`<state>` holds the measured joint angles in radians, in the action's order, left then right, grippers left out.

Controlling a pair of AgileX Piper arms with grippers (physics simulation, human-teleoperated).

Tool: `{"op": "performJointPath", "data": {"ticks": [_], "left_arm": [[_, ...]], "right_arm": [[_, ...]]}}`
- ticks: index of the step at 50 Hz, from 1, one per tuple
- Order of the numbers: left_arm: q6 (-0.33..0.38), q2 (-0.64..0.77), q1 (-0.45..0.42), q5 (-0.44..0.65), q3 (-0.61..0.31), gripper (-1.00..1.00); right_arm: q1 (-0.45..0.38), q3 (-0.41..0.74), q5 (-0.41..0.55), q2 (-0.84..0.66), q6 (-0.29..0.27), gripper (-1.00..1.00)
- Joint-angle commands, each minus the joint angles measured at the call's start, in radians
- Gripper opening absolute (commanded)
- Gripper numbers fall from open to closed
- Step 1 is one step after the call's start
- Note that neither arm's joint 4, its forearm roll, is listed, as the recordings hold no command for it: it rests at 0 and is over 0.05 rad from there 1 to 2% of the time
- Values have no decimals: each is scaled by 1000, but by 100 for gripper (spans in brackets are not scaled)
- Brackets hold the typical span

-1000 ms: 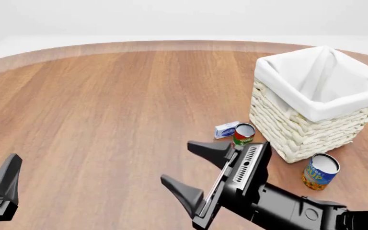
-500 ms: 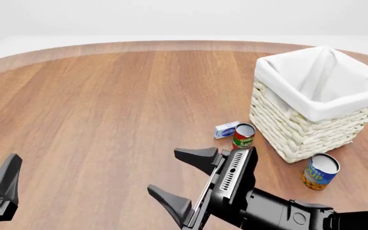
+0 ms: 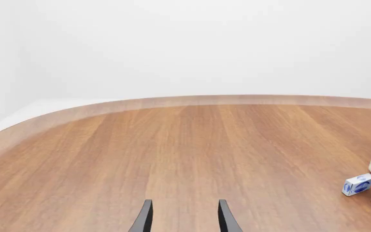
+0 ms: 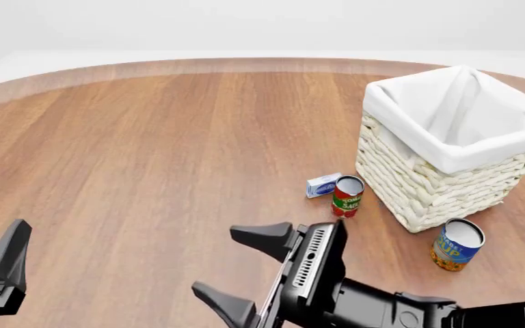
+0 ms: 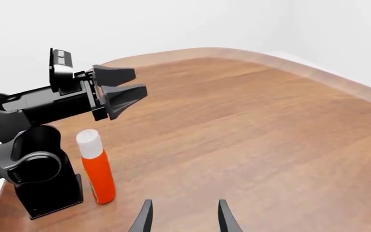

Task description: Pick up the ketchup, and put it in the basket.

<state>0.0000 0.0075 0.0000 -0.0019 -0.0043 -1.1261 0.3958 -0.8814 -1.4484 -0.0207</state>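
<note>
You have not picked up the ketchup point(image 5: 96, 166) yet: it stands on the desk point(image 4: 153, 150) by the left arm's base, both tools point(image 4: 244, 270) are open and empty, and the basket point(image 4: 454, 147) waits.

Red can point(image 4: 346, 197): white lettering on a red and green label, too small to read.
Blue can point(image 4: 455, 245): yellow print, not legible.
Small box point(image 4: 322, 185): blue oval mark, wording unreadable.
Ketchup point(image 5: 96, 167): no label faces the camera.
</note>
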Motion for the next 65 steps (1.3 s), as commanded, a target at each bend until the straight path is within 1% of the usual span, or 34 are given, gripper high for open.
{"op": "performJointPath", "data": {"ticks": [1,8,30,55,65], "left_arm": [[0,0,0,0,0,100],[0,0,0,0,0,100],[0,0,0,0,0,100],[0,0,0,0,0,100],[0,0,0,0,0,100]], "right_arm": [[-23,16,11,-15,-1,100],[-37,25,20,-16,-3,100],[-65,32,-4,-51,9,100],[-120,37,-12,-71,28,100],[-130,47,-10,-88,24,100]]}}
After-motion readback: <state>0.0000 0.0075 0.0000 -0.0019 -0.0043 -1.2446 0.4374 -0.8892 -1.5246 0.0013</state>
